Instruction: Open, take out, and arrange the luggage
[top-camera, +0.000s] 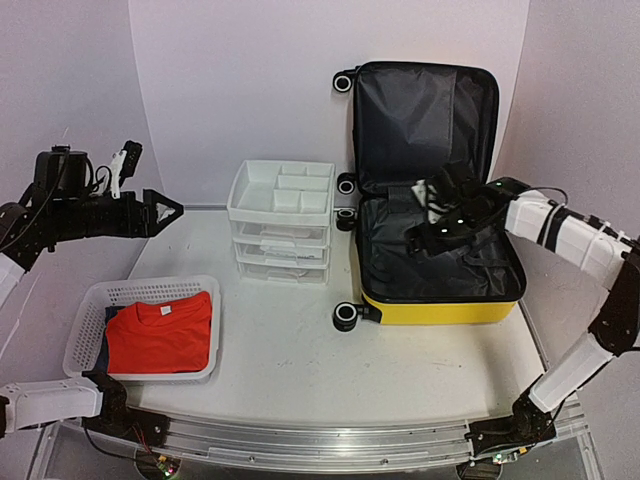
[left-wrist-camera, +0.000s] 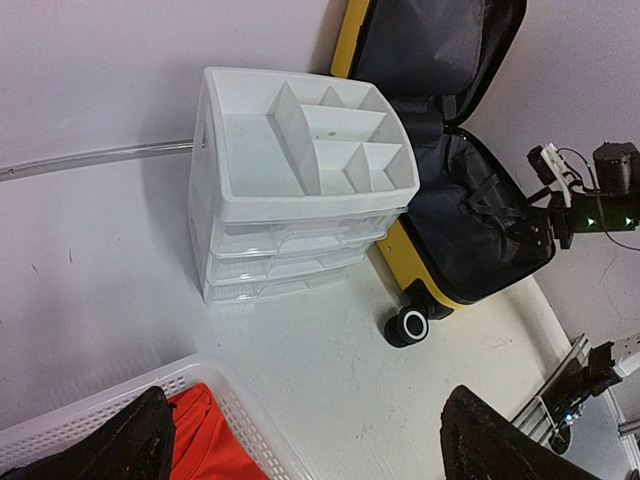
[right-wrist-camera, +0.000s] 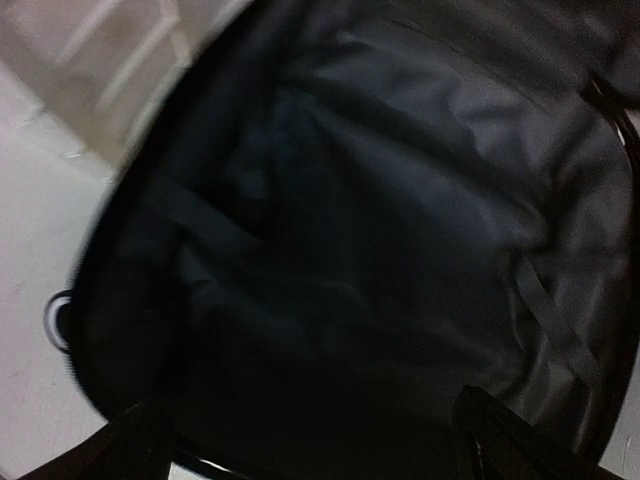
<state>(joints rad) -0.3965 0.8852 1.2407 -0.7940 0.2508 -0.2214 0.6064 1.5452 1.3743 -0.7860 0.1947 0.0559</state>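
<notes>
Two pincers stand with jaws spread wide, gripping nothing. Left pincer (top-camera: 168, 208) hovers above the basket (top-camera: 85, 320) holding an orange shirt (top-camera: 165, 335). Right pincer (top-camera: 418, 240) hangs over the lining of the suitcase (top-camera: 440, 308), which lies open on the desk (top-camera: 290, 350), lid upright, beside the drawer unit (top-camera: 280, 235).

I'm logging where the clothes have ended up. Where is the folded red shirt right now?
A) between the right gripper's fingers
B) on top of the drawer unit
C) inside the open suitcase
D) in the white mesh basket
D: the red shirt lies folded inside the white mesh basket, to the left of the drawer unit and well apart from the suitcase.
</notes>
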